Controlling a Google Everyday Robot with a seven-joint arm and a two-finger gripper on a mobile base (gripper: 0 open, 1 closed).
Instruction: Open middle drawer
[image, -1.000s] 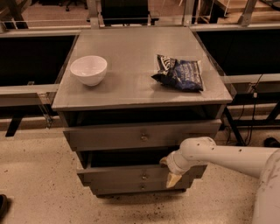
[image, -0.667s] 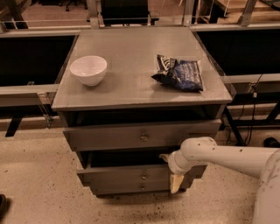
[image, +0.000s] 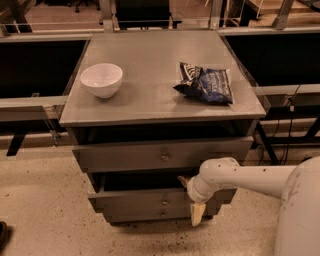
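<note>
The grey cabinet (image: 150, 107) has three drawer fronts. The middle drawer (image: 135, 200) has a small brass knob (image: 165, 202). It stands pulled out a little, with a dark gap above its front. My gripper (image: 192, 199), at the end of the white arm (image: 245, 177) coming in from the right, is at the right end of the middle drawer's front, against its top edge. Its cream tip hangs down in front of the lowest drawer.
The wide top drawer (image: 162, 155) is also slightly out. The narrow bottom drawer (image: 145, 215) sits just under the middle one. A white bowl (image: 101, 79) and a dark blue chip bag (image: 206, 84) lie on the cabinet top. Speckled floor lies in front.
My gripper has shifted slightly down at the right end of the middle drawer. The drawer's opening looks about the same.
</note>
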